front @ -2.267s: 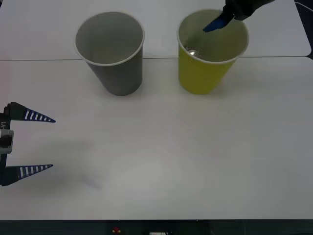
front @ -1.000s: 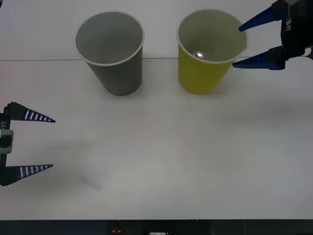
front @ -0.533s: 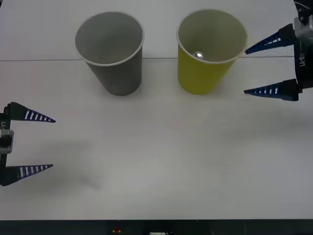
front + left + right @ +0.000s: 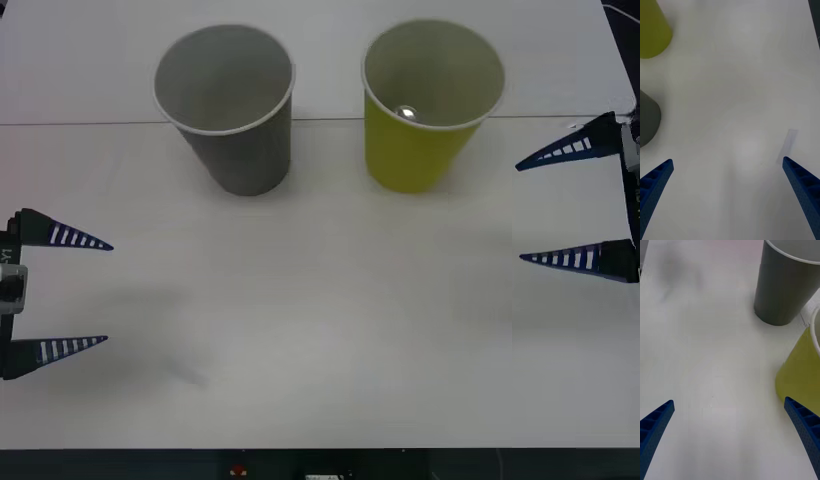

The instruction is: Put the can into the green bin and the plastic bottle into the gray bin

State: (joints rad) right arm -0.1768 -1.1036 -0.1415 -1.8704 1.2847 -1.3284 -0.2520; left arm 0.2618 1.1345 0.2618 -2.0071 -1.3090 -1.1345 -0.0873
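Resting inside the green bin [image 4: 420, 150], the can [image 4: 405, 113] shows its shiny top against the near wall, while the gray bin [image 4: 240, 140] stands just beside it on the white tabletop [image 4: 320, 300]. The right gripper [image 4: 520, 212] hovers near the green bin with fingers spread and holding nothing. The left gripper [image 4: 108, 292] hangs at the tabletop's left edge, fingers likewise spread.
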